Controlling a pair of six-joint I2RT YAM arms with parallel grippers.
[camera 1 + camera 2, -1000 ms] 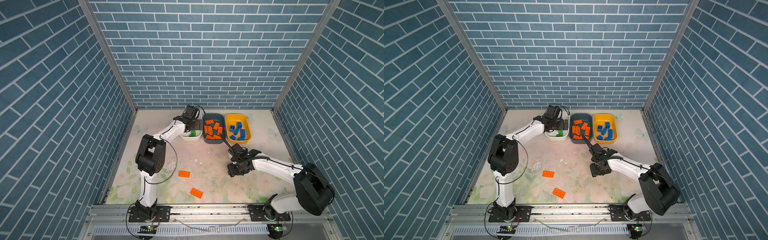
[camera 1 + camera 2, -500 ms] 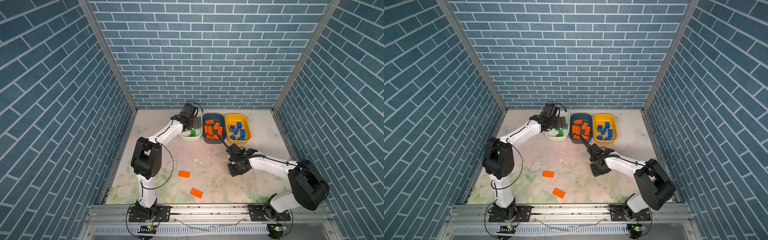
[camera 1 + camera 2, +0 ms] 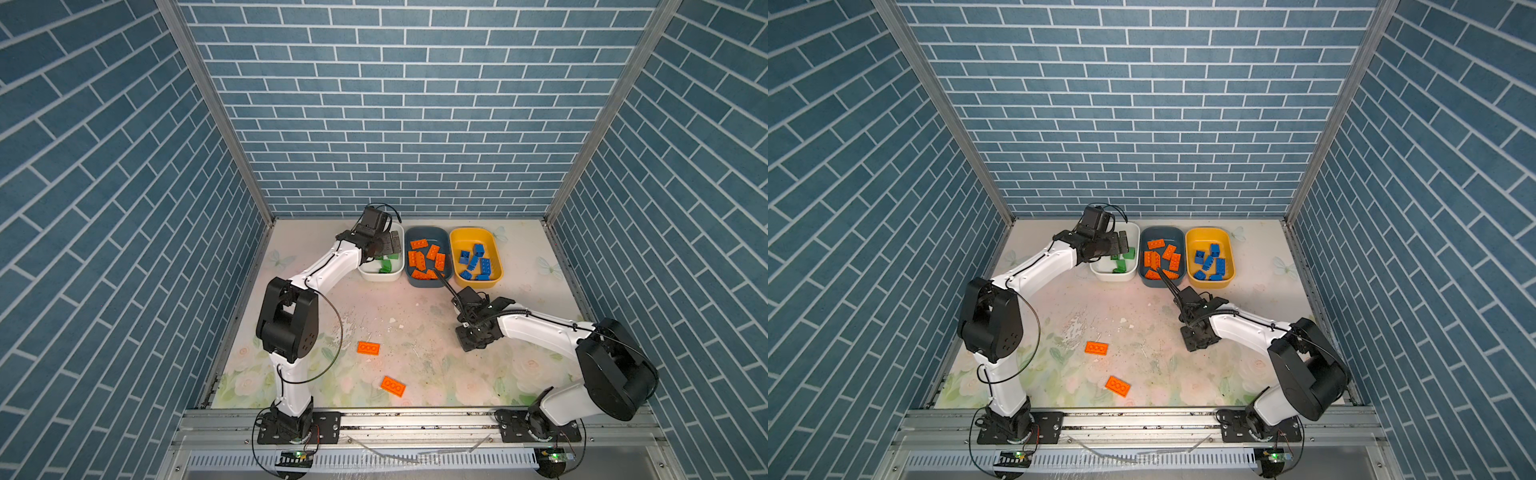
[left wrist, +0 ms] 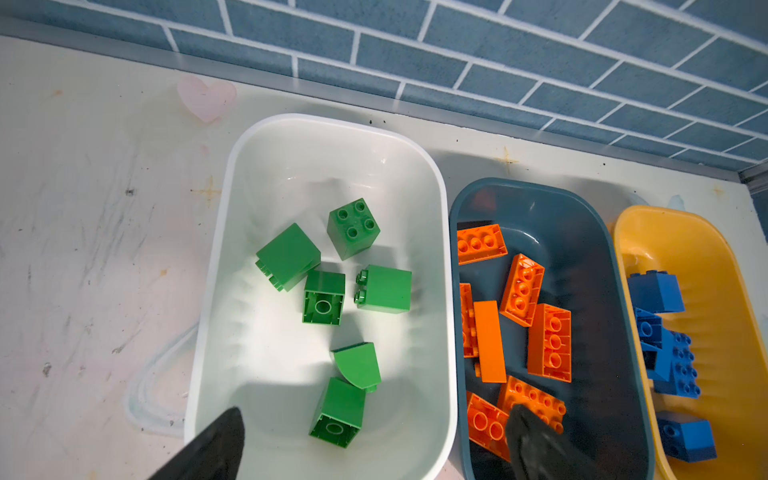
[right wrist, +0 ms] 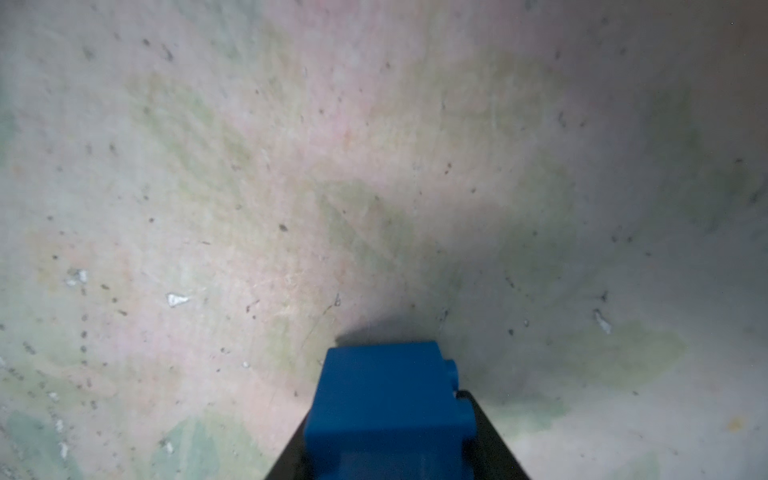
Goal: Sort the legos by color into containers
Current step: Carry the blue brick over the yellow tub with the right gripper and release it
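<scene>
Right jaws clamp a chunky blue plastic brick (image 5: 388, 411) low over the bench (image 3: 415, 316); left jaws gape empty above the white plastic tub (image 4: 291, 174).
Nearly done: this brick and two flat orange plates (image 3: 368, 348) near the front edge are unsorted.

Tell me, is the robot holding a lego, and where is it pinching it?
Yes. The right gripper pinches a blue brick by two opposite sides. The left gripper is open and holds nothing.
</scene>
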